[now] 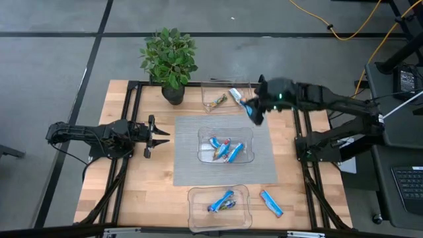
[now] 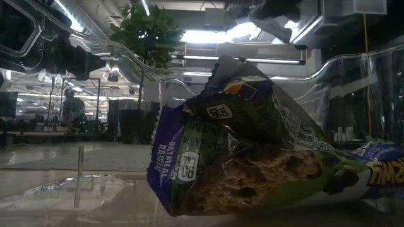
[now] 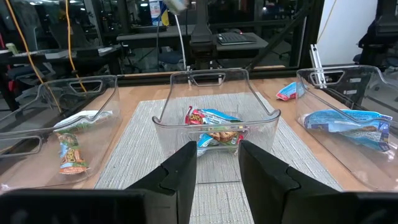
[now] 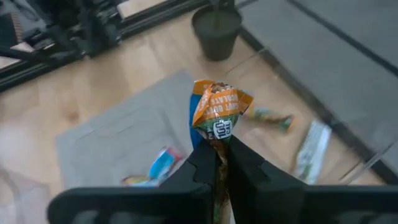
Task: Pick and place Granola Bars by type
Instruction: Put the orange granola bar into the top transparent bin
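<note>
We saw a wooden table (image 1: 132, 192) w/ a grey mat (image 1: 188, 168) at its centre and a potted plant (image 1: 170, 63) at the far edge. Three clear bins sat in a row across the mat: far bin (image 1: 210, 88), middle bin (image 1: 203, 153), near bin (image 1: 195, 218).

The right gripper (image 4: 222, 163) hung by the far bin's corner, fingers pinched together on a brown-orange granola bar (image 4: 219, 112); in the wrist view the bar stuck up between them. Just beside that gripper, inside the far bin, lay a green-brown bar (image 1: 219, 100) and a silvery bar (image 1: 236, 94). Toward the table's middle from it, the middle bin held several blue bars (image 1: 225, 149). Well apart, the near bin held one blue bar and a green-brown bar, w/ one blue bar (image 1: 271, 203) loose on the wood beside it.

The left gripper (image 3: 217, 163) waited left of the mat, fingers apart, holding nothing, facing the middle bin.
</note>
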You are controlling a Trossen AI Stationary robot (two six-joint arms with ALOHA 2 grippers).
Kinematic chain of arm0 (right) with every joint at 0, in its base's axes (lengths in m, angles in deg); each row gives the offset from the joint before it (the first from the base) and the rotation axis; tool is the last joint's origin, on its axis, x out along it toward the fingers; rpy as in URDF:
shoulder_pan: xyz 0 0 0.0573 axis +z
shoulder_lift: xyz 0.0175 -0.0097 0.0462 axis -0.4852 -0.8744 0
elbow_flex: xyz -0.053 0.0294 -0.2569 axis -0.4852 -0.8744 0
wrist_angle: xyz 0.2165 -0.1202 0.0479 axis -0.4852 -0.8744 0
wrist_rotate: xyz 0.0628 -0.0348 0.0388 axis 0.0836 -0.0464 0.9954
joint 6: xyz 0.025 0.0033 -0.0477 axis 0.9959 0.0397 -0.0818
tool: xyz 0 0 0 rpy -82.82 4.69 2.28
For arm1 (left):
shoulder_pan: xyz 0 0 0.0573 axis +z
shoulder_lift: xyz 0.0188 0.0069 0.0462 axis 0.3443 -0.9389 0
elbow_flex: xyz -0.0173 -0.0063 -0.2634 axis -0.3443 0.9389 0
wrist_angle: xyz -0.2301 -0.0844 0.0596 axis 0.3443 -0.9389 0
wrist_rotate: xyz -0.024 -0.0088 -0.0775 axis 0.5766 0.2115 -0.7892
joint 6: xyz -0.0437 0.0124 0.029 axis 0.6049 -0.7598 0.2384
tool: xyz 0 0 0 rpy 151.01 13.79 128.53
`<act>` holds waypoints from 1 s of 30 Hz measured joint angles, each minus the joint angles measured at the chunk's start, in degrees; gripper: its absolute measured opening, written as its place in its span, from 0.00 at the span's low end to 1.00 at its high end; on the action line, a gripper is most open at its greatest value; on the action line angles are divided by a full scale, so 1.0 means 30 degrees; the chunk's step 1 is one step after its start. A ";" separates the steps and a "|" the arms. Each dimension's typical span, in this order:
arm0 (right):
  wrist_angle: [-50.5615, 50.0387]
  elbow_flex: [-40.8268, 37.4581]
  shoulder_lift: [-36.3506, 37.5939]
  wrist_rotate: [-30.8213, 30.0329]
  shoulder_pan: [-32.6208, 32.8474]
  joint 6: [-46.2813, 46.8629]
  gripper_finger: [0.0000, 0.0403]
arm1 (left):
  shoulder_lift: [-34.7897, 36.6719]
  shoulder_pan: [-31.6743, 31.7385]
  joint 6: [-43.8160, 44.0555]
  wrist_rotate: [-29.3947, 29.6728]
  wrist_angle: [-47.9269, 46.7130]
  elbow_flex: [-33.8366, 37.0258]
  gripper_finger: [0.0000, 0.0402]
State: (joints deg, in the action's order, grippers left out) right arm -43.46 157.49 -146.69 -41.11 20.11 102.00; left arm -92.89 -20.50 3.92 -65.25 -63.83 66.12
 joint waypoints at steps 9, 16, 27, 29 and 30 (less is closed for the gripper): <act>0.1595 -0.0007 -0.0302 0.4499 -0.5372 -0.4146 0.06 | 0.0000 -0.0001 0.0000 0.0000 0.0000 0.0000 0.28; 0.2045 -0.0007 -0.1931 0.7063 -0.7518 -0.6593 0.07 | -0.0007 -0.0007 0.0000 0.0000 0.0000 0.0000 0.28; -0.2114 0.6149 -0.7934 0.7873 -0.9229 -1.0525 0.07 | -0.0006 0.0000 0.0000 0.0000 0.0000 0.0000 0.28; -0.3102 0.8048 -0.9182 0.7744 -0.9426 -1.1213 0.07 | -0.0007 -0.0003 0.0000 0.0000 0.0000 0.0000 0.28; -0.3626 0.8966 -0.9758 0.7737 -0.9509 -1.1557 0.07 | -0.0007 -0.0007 0.0000 0.0000 0.0000 0.0000 0.28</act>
State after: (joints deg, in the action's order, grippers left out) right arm -54.34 184.39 -175.97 -17.90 -8.42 67.33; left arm -92.91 -20.52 3.92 -65.25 -63.83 66.12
